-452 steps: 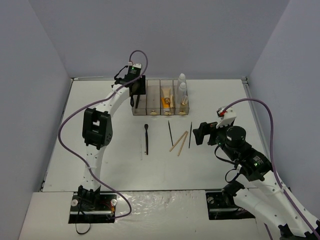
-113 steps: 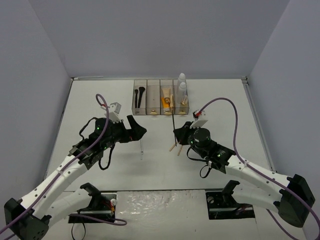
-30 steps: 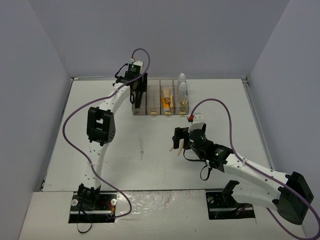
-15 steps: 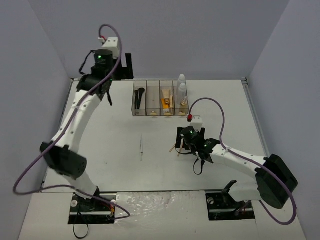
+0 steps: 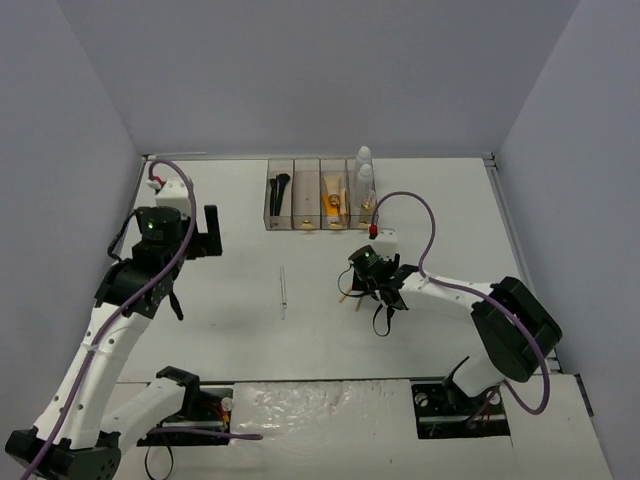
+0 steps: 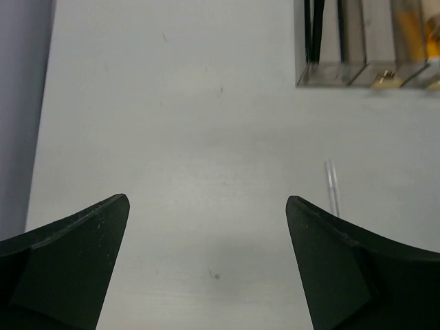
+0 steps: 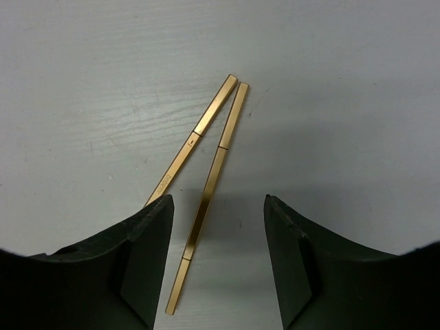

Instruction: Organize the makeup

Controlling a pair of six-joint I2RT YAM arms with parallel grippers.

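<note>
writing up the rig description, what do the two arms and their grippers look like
The left arm and right arm are white links with chunky black joint housings, each trailed by a looping purple cable. The left gripper and right gripper have matte black, wedge-shaped fingers.
</note>
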